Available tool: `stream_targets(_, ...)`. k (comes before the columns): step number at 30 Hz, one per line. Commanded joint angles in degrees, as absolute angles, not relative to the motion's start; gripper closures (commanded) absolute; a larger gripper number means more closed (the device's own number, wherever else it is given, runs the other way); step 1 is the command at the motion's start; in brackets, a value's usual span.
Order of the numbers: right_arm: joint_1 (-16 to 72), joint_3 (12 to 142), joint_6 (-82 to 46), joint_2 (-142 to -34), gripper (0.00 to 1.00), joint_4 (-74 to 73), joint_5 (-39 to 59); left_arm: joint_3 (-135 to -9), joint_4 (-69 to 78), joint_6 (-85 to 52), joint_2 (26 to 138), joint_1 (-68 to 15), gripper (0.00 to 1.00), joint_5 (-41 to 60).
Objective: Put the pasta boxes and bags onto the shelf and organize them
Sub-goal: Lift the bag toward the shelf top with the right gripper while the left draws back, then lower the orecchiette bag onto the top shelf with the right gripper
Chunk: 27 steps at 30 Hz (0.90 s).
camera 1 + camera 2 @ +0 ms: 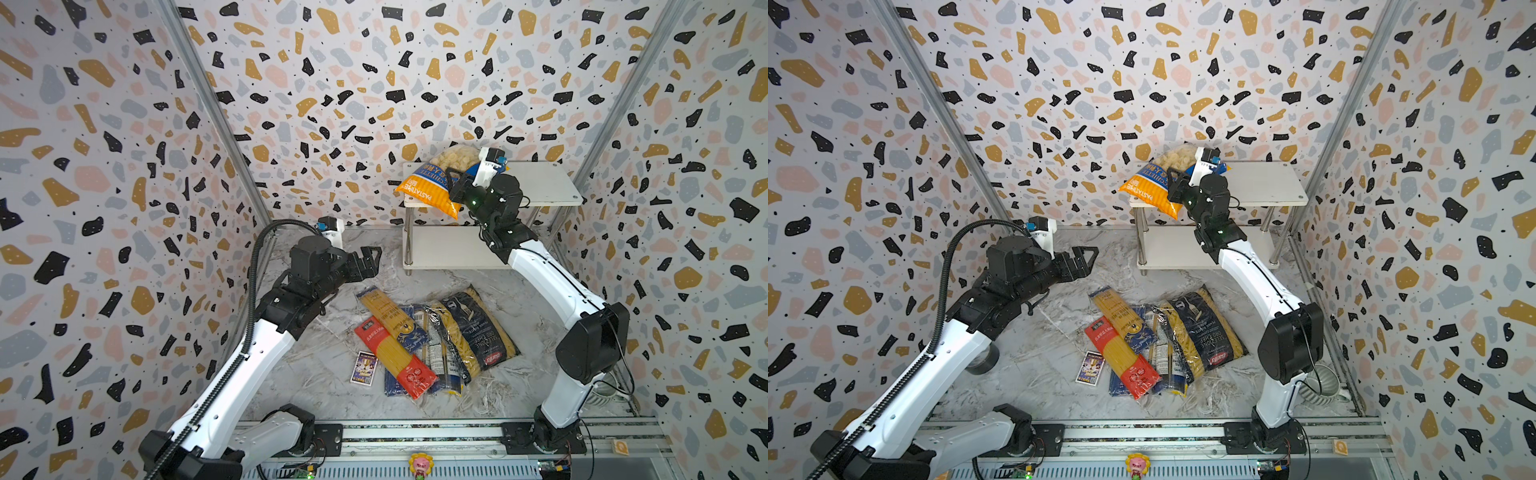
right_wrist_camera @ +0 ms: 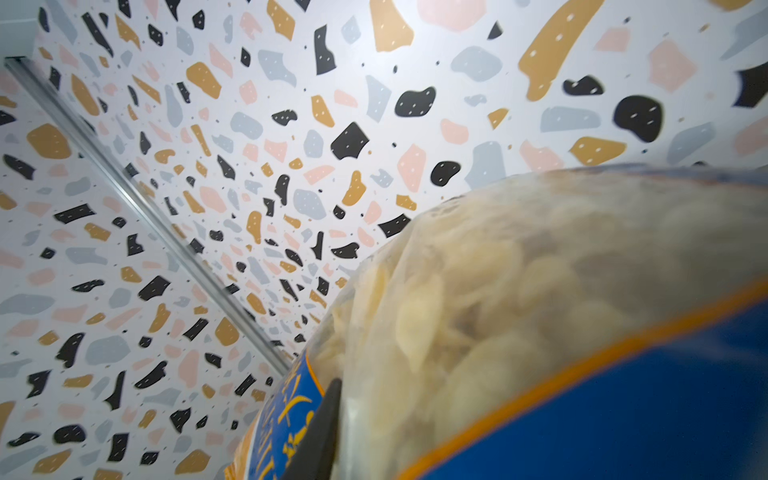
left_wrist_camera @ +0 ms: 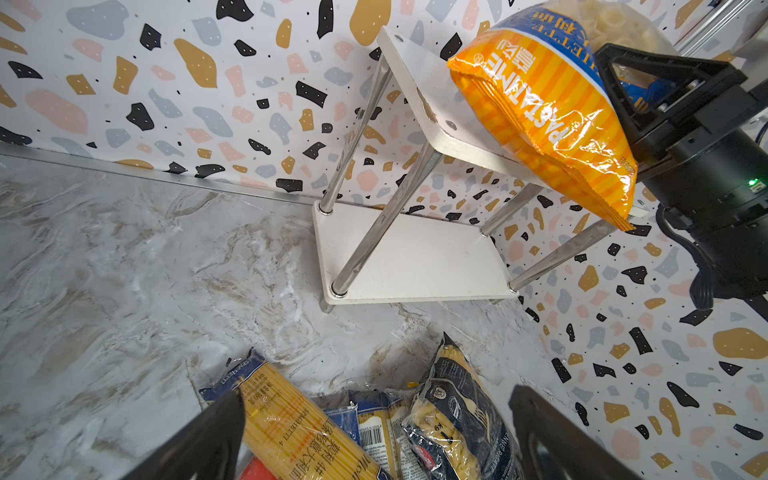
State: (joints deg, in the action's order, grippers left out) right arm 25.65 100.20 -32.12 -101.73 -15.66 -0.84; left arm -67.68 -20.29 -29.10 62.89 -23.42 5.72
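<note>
**Shell bag at the top board, not yet released.**
We judge this the placing step. The right gripper (image 1: 454, 185) is clamped on the blue-orange shell pasta bag (image 1: 428, 192), tilted over the left end of the shelf (image 1: 548, 187) top board. Next it needs nudging inward, then release. The left gripper (image 1: 371, 264) hangs spread wide and empty near the spaghetti packs (image 1: 390, 345). The left wrist view shows the bag overhanging the front edge; the right wrist view shows only shells and wall.

Both top views overlook my whole desk (image 1: 324, 386); my left wrist shares the far shelf (image 3: 415, 257), my right hugs a bag (image 2: 498, 311).
</note>
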Motion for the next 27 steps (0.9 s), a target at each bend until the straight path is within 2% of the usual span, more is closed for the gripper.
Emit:
stream_targets(1,28.58,102.11,-25.85,-96.64,0.85,-28.43,-12.14,-66.46,-17.65,-28.64,62.23,-23.17,0.00,6.07)
stream_targets(3,30.40,102.94,-23.46,-97.62,0.85,-28.89,-17.15,-66.08,-17.50,-28.66,62.06,-23.20,0.00,5.80)
stream_targets(7,32.00,108.93,-22.50,-102.05,0.84,-24.90,-20.95,-65.65,-17.39,-28.56,61.96,-23.18,0.01,5.87)
stream_targets(13,30.80,117.77,-26.54,-107.54,0.78,-14.76,-17.21,-65.19,-18.10,-27.96,61.05,-23.19,0.00,5.44)
stream_targets(19,26.05,118.31,-34.14,-107.57,0.76,-8.54,-12.46,-64.22,-18.24,-27.51,60.11,-23.13,0.00,4.90)
stream_targets(21,25.45,118.80,-34.22,-107.73,0.64,-6.63,-11.60,-63.93,-17.92,-27.62,60.19,-23.19,0.00,5.14)
stream_targets(24,24.26,121.61,-35.43,-108.78,0.34,-1.59,-8.98,-63.61,-17.34,-28.11,60.47,-23.16,0.00,5.71)
stream_targets(27,22.74,125.41,-37.01,-110.04,0.24,4.26,-6.90,-63.40,-16.80,-28.65,60.47,-23.14,0.00,6.15)
